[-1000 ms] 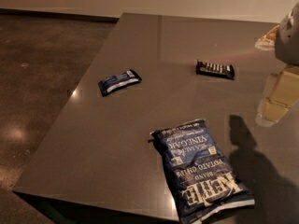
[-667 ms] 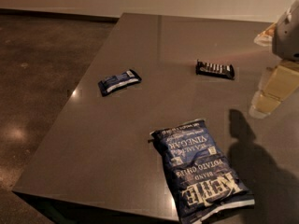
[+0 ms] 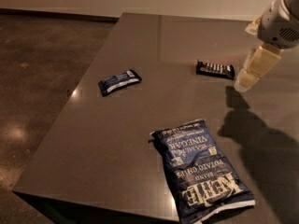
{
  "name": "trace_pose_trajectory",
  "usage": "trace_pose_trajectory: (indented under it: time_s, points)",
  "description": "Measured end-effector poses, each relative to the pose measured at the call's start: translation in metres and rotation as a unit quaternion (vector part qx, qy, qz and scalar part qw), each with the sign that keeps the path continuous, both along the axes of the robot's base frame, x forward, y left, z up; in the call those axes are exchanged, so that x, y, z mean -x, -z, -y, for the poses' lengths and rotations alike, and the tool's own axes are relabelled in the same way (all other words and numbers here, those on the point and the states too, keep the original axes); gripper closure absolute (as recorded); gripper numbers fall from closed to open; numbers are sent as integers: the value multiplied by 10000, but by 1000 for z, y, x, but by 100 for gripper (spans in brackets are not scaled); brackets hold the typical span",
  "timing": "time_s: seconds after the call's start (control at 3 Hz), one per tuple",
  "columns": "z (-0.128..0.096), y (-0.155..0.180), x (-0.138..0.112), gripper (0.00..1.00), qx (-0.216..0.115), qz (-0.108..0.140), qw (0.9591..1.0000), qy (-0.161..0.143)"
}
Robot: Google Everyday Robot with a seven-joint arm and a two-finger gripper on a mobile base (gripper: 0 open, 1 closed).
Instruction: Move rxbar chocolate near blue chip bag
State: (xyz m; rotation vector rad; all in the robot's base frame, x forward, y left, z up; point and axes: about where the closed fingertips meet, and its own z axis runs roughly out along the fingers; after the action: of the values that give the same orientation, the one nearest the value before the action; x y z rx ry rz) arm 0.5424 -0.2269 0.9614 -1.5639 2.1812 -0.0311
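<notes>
Gripper hangs beside rxbar chocolate, upper right.
It is open and empty; blue chip bag lies lower centre.

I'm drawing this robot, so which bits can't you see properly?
- The gripper, above the table right of the rxbar chocolate: its arm is cut off by the camera view's right edge.
- The rxbar chocolate's lettering: too small to read.
- The small blue bar wrapper: label too small.
- The table: right side cut off too.
</notes>
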Motion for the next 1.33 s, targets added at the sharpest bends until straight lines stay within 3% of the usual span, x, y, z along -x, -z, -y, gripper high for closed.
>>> trace_pose_trajectory:
  time_s: [0.67,1.0,1.33]
  points:
    - [23,52,-88,0,-158,-359,9992,82]
    - [31,86,-120,0,-235,-581,9979,180]
    - [35,104,-133,0,-253,-721,9968,234]
